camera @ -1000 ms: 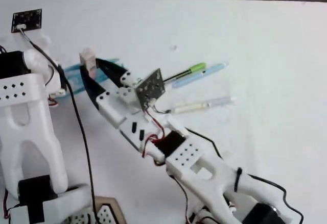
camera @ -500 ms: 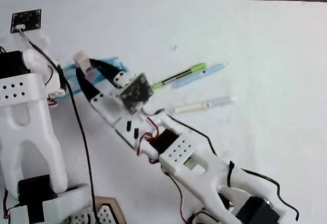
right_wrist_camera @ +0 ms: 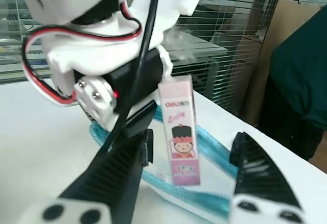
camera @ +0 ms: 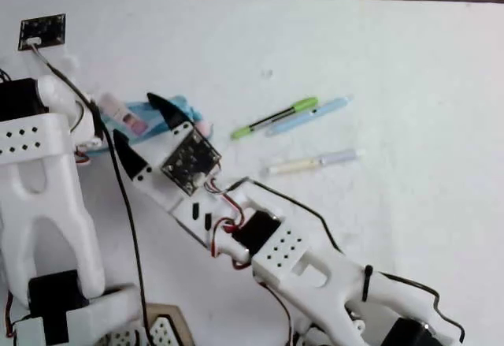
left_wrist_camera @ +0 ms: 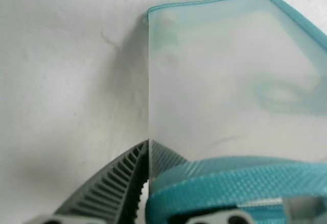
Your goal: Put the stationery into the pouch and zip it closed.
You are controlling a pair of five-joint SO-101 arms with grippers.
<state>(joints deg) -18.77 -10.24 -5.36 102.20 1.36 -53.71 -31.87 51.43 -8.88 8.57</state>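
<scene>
Nearest the arms, on the white desk [camera: 409,86]: left hand [left_wrist_camera: 148,148] clamped together on the edge of the pouch [left_wrist_camera: 219,76], pinning it in place. Just beyond, right hand [camera: 134,115] drawn back a little over the last second and now spread wide. Eraser [right_wrist_camera: 181,132], up at its fingertips a second ago, left loose between the two black fingers, touching neither, at the pouch's teal rim. Probably delivered; hard to tell whether inside or merely leaning on the rim.

Pouch of thin frosted plastic, see-through, bound with woven teal tape; floppy, likely to buckle if pushed. Eraser a small stiff rectangular block in a printed sleeve. Ribbed, wedge-shaped pads on the left hand.

Farther out, well apart from the pouch and not yet collected: green pen [camera: 276,116] just beside blue pen [camera: 307,115], then pale pen [camera: 311,161]. Slim, smooth, prone to rolling.
</scene>
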